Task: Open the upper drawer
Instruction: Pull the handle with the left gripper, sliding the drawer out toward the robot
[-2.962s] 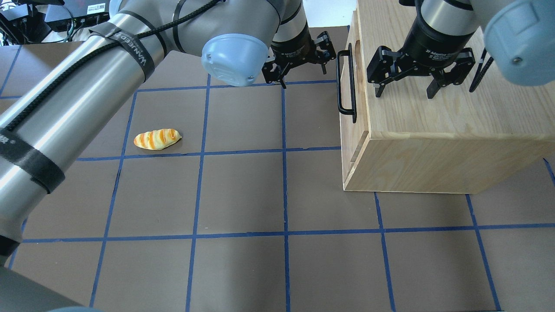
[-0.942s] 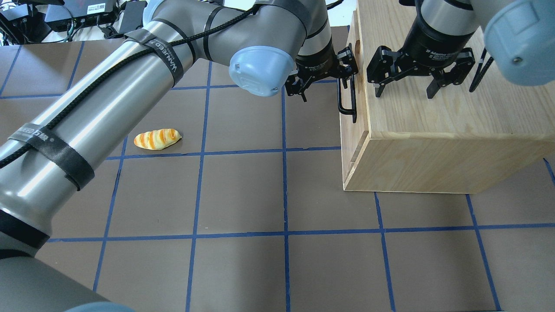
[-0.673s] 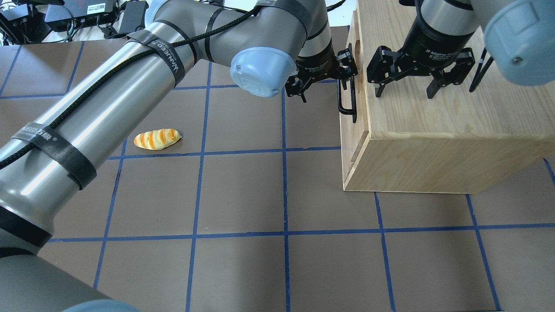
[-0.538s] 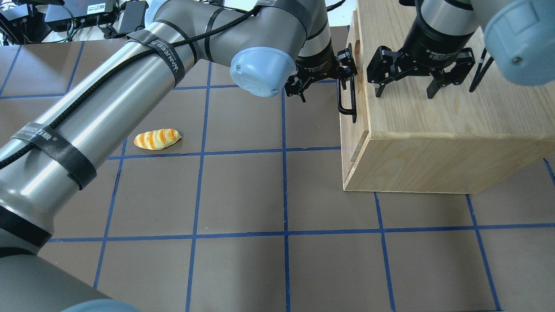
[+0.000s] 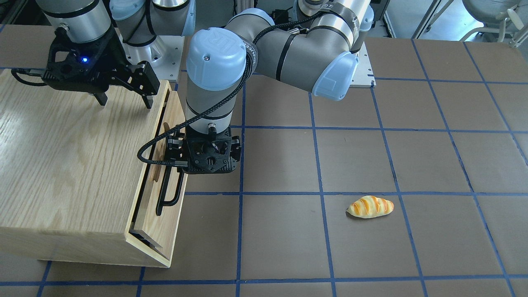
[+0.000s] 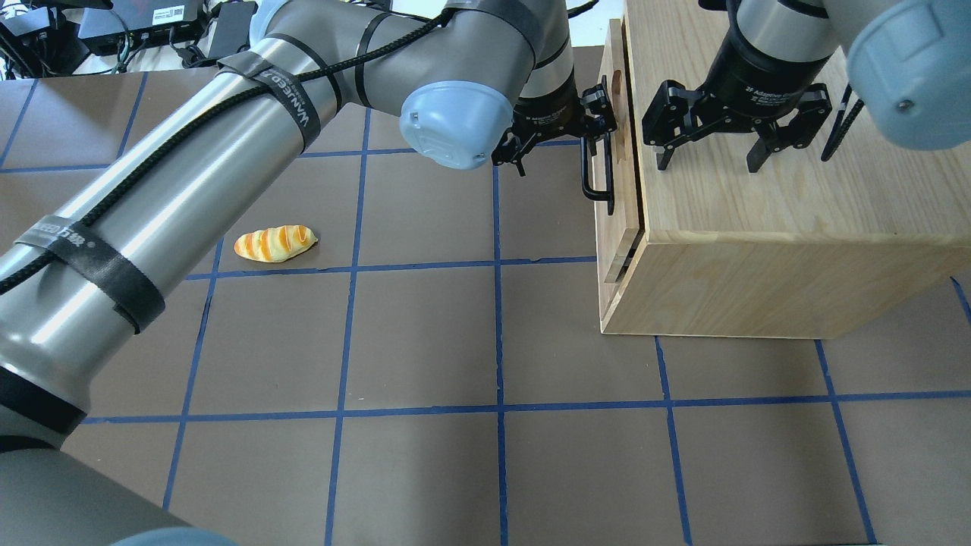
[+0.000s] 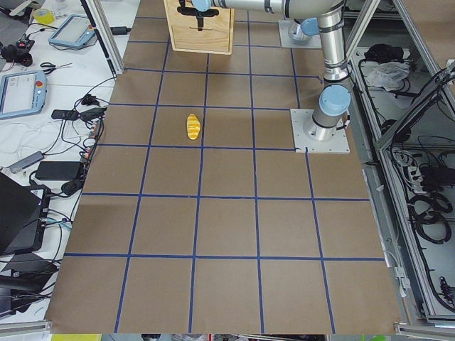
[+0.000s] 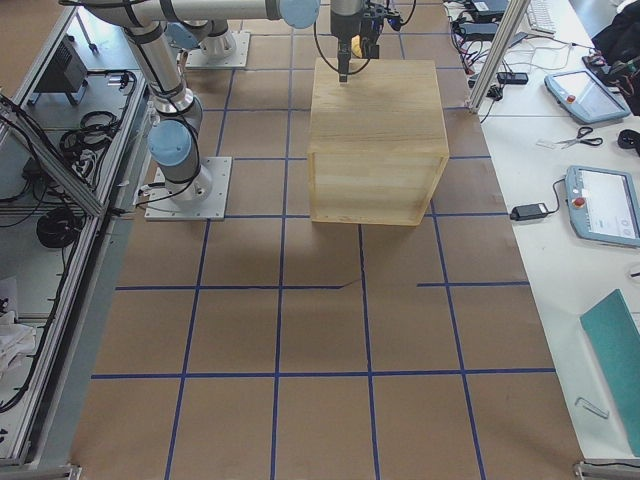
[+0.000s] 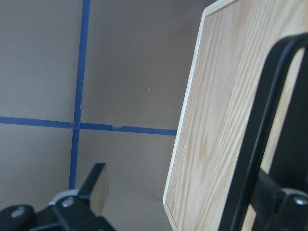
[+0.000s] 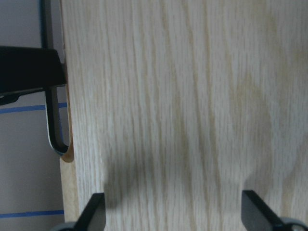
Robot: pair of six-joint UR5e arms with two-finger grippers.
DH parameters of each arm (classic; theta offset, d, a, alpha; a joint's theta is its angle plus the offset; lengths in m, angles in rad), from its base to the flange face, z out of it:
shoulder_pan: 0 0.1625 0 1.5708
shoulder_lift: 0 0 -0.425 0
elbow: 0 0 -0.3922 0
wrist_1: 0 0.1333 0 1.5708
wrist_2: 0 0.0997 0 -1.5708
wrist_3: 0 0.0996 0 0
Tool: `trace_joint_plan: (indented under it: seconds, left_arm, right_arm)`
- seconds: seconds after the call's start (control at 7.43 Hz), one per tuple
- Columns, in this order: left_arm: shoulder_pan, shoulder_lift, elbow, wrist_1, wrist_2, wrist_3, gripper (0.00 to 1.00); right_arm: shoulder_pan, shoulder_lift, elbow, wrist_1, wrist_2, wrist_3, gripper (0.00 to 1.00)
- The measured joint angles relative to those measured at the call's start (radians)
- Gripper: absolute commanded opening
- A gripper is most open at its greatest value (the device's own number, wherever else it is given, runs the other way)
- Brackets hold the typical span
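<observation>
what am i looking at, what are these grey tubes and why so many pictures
The grey tubes are two robot arms, each ending in a two-finger gripper. The pictures show one moment from several cameras: above, across the table, both ends, one on each wrist. On the table are a toy bread and a wooden cabinet. The left gripper is open, one finger hooked behind the black handle of the upper drawer, which stands slightly out. The right gripper, open, is over the cabinet top.

Brown table (image 6: 425,334) with blue tape grid (image 6: 498,341), white side bench (image 7: 67,82) (tablets (image 7: 21,92), cables (image 7: 78,135)), aluminium frame (image 8: 497,50)
</observation>
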Motion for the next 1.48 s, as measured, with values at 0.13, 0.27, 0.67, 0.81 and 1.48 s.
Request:
trace_joint_plan:
  seconds: [0.13, 0.27, 0.67, 0.81, 1.48]
  left_arm:
    - [0.001, 0.002, -0.001, -0.001, 0.011, 0.007, 1.00]
    - [0.002, 0.005, -0.003, -0.001, 0.021, 0.015, 1.00]
    - [0.011, 0.012, -0.008, -0.002, 0.045, 0.029, 1.00]
    - [0.018, 0.015, -0.009, -0.003, 0.057, 0.036, 1.00]
    - [0.063, 0.026, -0.016, -0.037, 0.086, 0.076, 1.00]
  right_arm:
    - [0.000, 0.000, 0.000, 0.000, 0.000, 0.000, 1.00]
    - [0.000, 0.000, 0.000, 0.000, 0.000, 0.000, 1.00]
    - [0.000, 0.000, 0.000, 0.000, 0.001, 0.000, 1.00]
    - [0.000, 0.000, 0.000, 0.000, 0.000, 0.000, 1.00]
    - [0.000, 0.000, 0.000, 0.000, 0.001, 0.000, 1.00]
